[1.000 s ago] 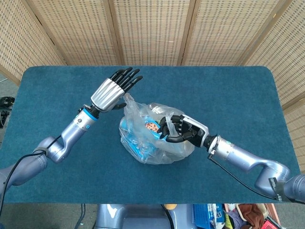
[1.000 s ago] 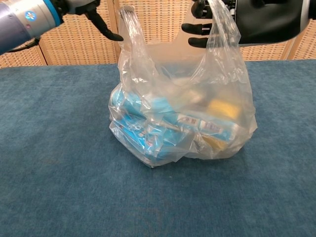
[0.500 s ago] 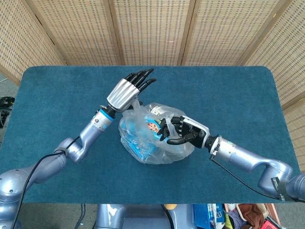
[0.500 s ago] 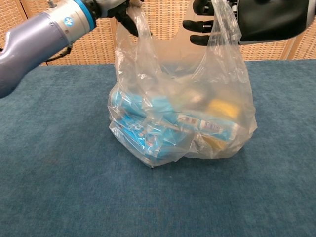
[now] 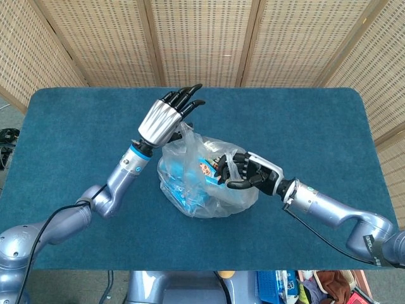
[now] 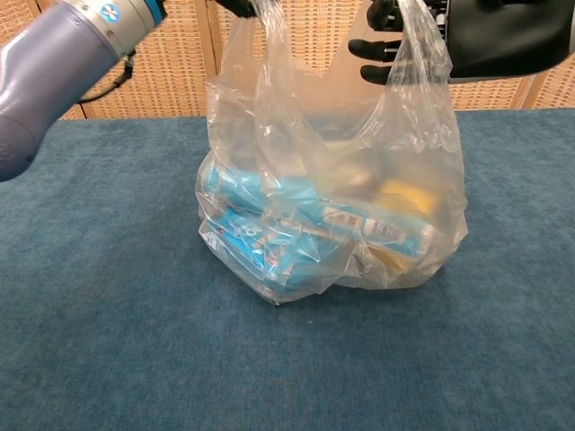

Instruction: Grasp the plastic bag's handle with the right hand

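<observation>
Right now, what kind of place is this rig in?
Probably an indoor lab or demo setup, not a home. A table covered in blue felt stands before woven folding screens, and cables and clutter sit under its near edge.

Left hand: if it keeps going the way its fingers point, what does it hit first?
Probably nothing nearby. In the head view the left hand points up and away, past the plastic bag, toward the table's far edge and the wicker screen. Height is unclear.
</observation>
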`<move>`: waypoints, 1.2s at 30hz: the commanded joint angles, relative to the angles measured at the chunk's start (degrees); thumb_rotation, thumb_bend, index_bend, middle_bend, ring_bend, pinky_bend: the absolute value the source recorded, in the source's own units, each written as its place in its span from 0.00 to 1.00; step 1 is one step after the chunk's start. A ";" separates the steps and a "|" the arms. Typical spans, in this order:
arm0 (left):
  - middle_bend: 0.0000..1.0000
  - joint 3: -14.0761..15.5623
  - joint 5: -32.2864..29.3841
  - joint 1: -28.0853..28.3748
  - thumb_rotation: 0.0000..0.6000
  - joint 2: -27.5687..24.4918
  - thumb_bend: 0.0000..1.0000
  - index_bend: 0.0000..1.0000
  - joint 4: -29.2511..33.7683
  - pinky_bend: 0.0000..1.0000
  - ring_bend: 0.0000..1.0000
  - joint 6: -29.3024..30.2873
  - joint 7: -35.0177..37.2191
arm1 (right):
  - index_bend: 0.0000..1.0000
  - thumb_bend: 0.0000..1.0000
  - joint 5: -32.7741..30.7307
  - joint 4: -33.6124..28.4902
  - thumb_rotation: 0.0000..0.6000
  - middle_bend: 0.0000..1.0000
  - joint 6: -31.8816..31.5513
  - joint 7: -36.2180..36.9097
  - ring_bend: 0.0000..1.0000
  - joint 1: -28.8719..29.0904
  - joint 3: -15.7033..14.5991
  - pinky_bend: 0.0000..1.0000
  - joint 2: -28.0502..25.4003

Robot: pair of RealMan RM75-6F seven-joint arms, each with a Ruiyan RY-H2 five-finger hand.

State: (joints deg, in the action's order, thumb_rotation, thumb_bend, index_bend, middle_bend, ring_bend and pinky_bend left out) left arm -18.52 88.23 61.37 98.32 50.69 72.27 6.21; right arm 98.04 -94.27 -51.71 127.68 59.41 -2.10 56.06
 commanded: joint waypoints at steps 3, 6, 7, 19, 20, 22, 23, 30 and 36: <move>0.10 0.72 1.70 -1.84 1.00 -3.06 0.38 0.24 1.93 0.32 0.17 4.70 2.07 | 0.42 0.00 -1.72 -0.91 1.00 0.57 0.43 -1.05 0.35 0.06 0.74 0.35 -0.39; 0.09 0.83 2.29 -2.40 1.00 -4.64 0.37 0.24 2.95 0.32 0.17 6.58 1.95 | 0.42 0.00 -2.95 -1.84 1.00 0.57 1.06 -2.04 0.35 0.05 1.23 0.35 -0.58; 0.09 0.79 2.34 -2.52 1.00 -4.99 0.37 0.24 3.26 0.32 0.17 6.92 1.97 | 0.42 0.00 -3.23 -2.01 1.00 0.57 1.17 -2.26 0.35 0.01 1.33 0.35 -0.58; 0.09 3.39 6.23 -4.47 1.00 -9.63 0.34 0.23 8.40 0.32 0.16 11.42 1.23 | 0.42 0.00 -10.69 -3.06 1.00 0.57 4.49 -5.75 0.33 -0.61 4.80 0.35 -0.52; 0.09 3.40 6.47 -4.47 1.00 -9.75 0.34 0.23 9.13 0.32 0.16 11.83 1.22 | 0.42 0.00 -11.68 -3.23 1.00 0.57 5.11 -6.52 0.33 -0.65 5.35 0.35 -0.44; 0.08 3.25 6.61 -4.37 1.00 -9.83 0.34 0.23 10.02 0.32 0.16 12.19 0.98 | 0.41 0.00 -12.74 -3.47 1.00 0.55 5.93 -7.37 0.32 -0.72 5.97 0.34 -0.28; 0.08 3.17 6.70 -4.23 1.00 -9.89 0.33 0.23 10.65 0.32 0.16 12.25 0.79 | 0.41 0.00 -13.42 -3.55 1.00 0.55 6.45 -7.84 0.32 -0.75 6.36 0.34 -0.12; 0.08 2.54 6.74 -2.94 1.00 -9.95 0.32 0.23 13.21 0.32 0.16 11.20 -1.39 | 0.40 0.00 -15.22 -4.15 1.00 0.54 8.68 -9.87 0.30 -1.16 8.35 0.34 0.93; 0.08 1.56 5.31 -1.80 1.00 -9.05 0.32 0.23 13.45 0.31 0.16 9.43 -2.38 | 0.40 0.00 -15.38 -4.48 1.00 0.53 9.62 -10.77 0.29 -1.68 9.79 0.33 1.67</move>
State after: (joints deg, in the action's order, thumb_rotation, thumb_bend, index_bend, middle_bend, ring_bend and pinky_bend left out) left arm -16.84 93.66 59.45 89.16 64.07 81.84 3.96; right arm 82.71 -98.71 -42.22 117.02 57.82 7.54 57.61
